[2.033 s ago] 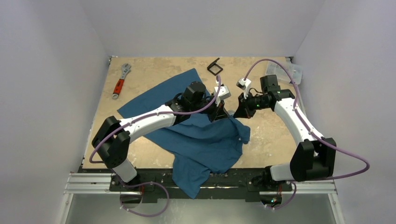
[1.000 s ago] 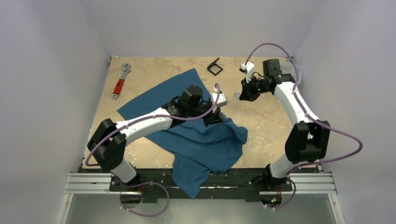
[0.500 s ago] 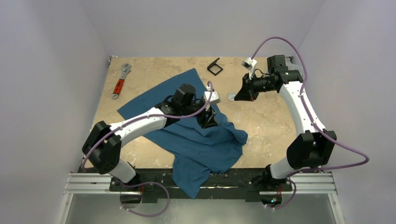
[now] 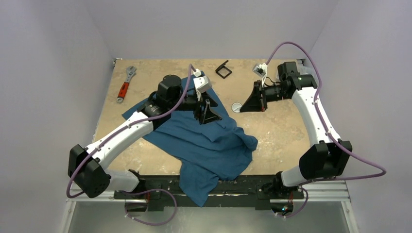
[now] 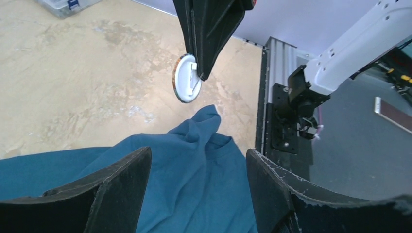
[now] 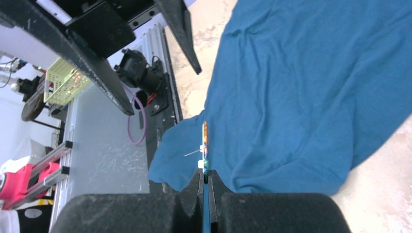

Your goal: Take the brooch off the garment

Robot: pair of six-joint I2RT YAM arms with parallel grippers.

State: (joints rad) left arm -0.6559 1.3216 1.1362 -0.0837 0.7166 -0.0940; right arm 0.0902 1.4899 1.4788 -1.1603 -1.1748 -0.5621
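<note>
Teal cloth of the garment [image 4: 209, 141] lies rumpled across the middle of the tan table [image 4: 277, 136] in the top external view, one end hanging over the near edge. The left gripper [image 4: 208, 114] hovers over the shirt's upper part with its jaws apart and nothing between them. The right gripper [image 4: 244, 104] reaches in from the right, pinched shut on the brooch [image 4: 236, 108], a small pale disc held above bare tabletop just beside the shirt's right edge and clear of the cloth. A black square frame [image 4: 223, 71] sits near the far edge, and a red-handled wrench [image 4: 125, 84] lies at the far left.

From the left wrist, both black fingers [image 5: 116, 189] stand wide over blue folds [image 5: 194, 179] and grip nothing. Ahead, the other arm's dark fingertips [image 5: 209, 34] clamp the white, round brooch [image 5: 186, 77] by its upper edge, so it hangs above bare tabletop near a raised peak of the shirt without touching it.

From the right wrist, the closed fingertips [image 6: 205, 182] hold the brooch [image 6: 205, 145] edge-on, a thin pin jutting from its side. The shirt [image 6: 311, 92] spreads below and to the right. The left gripper's [image 6: 145, 53] dark fingers cross the upper left corner, spread apart.
</note>
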